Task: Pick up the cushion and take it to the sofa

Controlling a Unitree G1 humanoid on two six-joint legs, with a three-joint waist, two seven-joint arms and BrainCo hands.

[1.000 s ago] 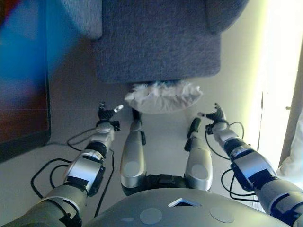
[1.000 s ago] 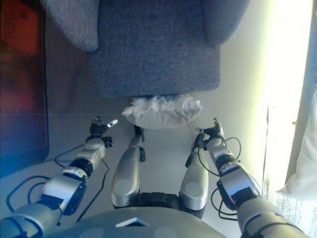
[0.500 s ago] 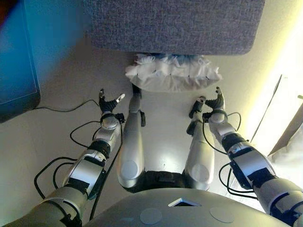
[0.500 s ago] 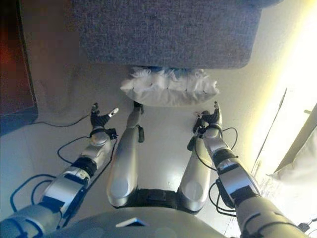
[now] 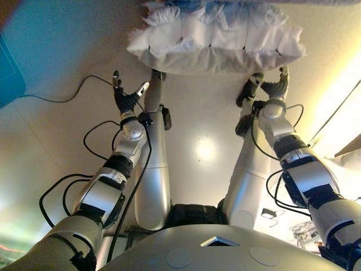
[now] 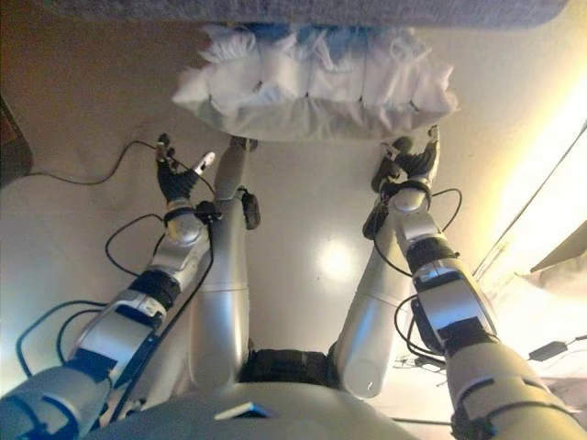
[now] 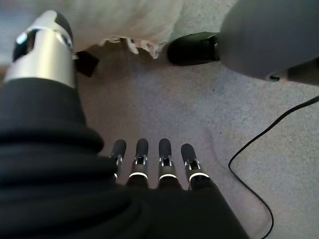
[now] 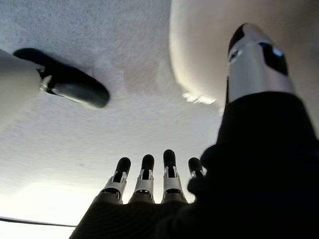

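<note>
A white ruffled cushion (image 5: 214,39) lies on the pale floor against the foot of the grey sofa (image 6: 275,7). My left hand (image 5: 125,101) hovers open, fingers spread, a little short of the cushion's left end and not touching it. My right hand (image 5: 275,90) is open at the cushion's right front edge, fingertips close to the cloth. In the left wrist view the straight fingers (image 7: 149,154) point over the floor with the cushion (image 7: 129,20) just past the thumb. The right wrist view shows straight fingers (image 8: 154,169) and the cushion (image 8: 209,50) close ahead.
A dark blue-tinted panel (image 5: 8,73) stands on the floor at the far left. Bright light falls along the right side, where a pale cloth (image 6: 550,293) lies. Bare floor stretches between the hands and under the cushion's front.
The camera has tilted down and closer, so the sofa has slid up to the top edge of the picture. Both hands have reached forward; the right one now sits at the cushion's edge.
</note>
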